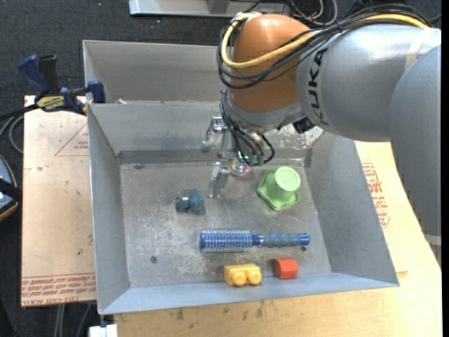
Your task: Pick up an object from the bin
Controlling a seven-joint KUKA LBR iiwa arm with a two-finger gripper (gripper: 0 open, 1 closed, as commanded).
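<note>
My gripper (pixel 211 167) hangs below the orange wrist cover over the back middle of the bin. Its two metal fingers (pixel 218 179) stand apart, open, with nothing between them. A small dark blue-grey lump (pixel 189 202) lies on the floor just left of and in front of the lower fingertip, apart from it. A light green cup-shaped thing (pixel 279 188) stands upside down to the right of the gripper. A blue hairbrush (pixel 245 240) lies crosswise further to the front.
A yellow two-stud block (pixel 242 275) and a small red block (pixel 285 267) sit by the bin's front wall. The arm and its orange cover overhang the bin's back right.
</note>
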